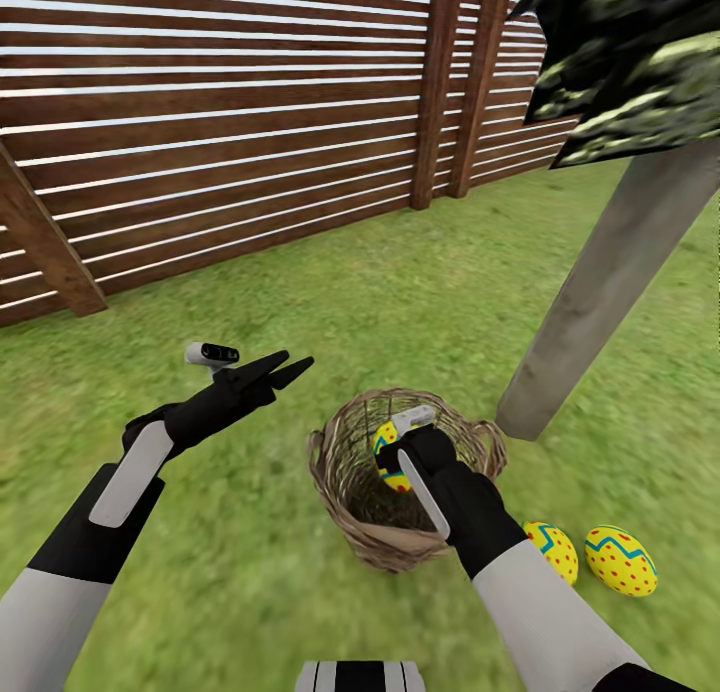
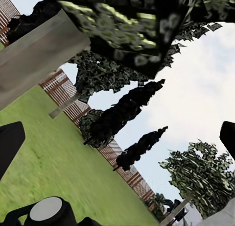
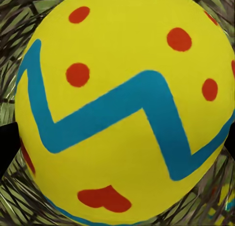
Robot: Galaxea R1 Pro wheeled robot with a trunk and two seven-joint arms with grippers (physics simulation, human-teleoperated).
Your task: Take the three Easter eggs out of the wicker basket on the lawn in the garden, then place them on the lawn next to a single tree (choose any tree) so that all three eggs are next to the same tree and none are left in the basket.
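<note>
From the head camera, the wicker basket (image 1: 405, 477) sits on the lawn (image 1: 300, 292) just beside the foot of the tree (image 1: 610, 272), whose pale trunk leans up to a dark blocky canopy at the upper right. The right gripper (image 1: 392, 462) reaches down inside the basket, right against the third egg (image 1: 388, 456), a yellow one with a blue zigzag; whether its fingers have actually clamped on the egg cannot be told here. Two more Easter eggs lie on the grass to the right of the basket, near the trunk: one (image 1: 551, 551) partly behind the right forearm, the other (image 1: 620, 560) just beside it (both clear of the basket). The left gripper (image 1: 280, 367) hovers above the grass to the left of the basket, its dark fingers spread a little and holding nothing. A brown slatted fence (image 1: 230, 122) runs behind.

The left wrist camera looks past the spread fingertips (image 2: 10, 145) at grass, the pale trunk, dark cypress-like trees (image 2: 122, 113), the fence and sky.

In the right wrist camera the egg looms very close, yellow with red dots and a blue zigzag, wicker weave behind it and dark finger edges at either side.
</note>
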